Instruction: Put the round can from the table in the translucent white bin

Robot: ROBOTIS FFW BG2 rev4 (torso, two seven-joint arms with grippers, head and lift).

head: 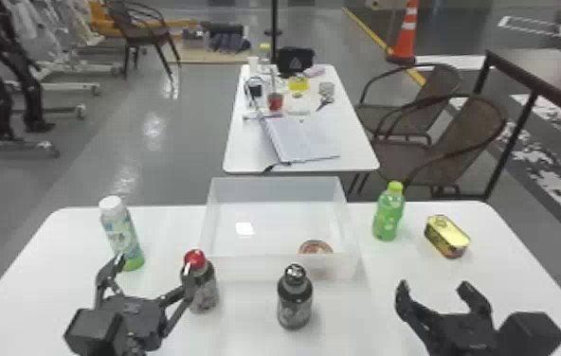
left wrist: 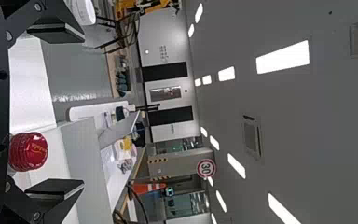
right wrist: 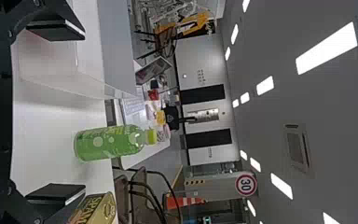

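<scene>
White-capped bottle [head: 122,239]: upright on the surface [head: 47,284].
Left tool [head: 153,269]: fingers spread wide, gripping nothing.
Red-capped bottle [head: 203,289]: upright, near the bin's front left corner.
Translucent white bin [head: 251,268]: out in the middle.
Dark bottle [head: 294,303]: standing before the bin.
Round can [head: 315,247]: in the bin, by its front wall, right of centre.
Green bottle [head: 389,215]: upright, right of the bin.
Right tool [head: 435,286]: wide apart, empty.
Yellow-topped tin [head: 447,236]: right of the green bottle.

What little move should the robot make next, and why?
Probably ease the open left gripper gently back: the round can already lies in the translucent white bin, so the job looks done, and the red-capped bottle stands close enough to get bumped.
</scene>
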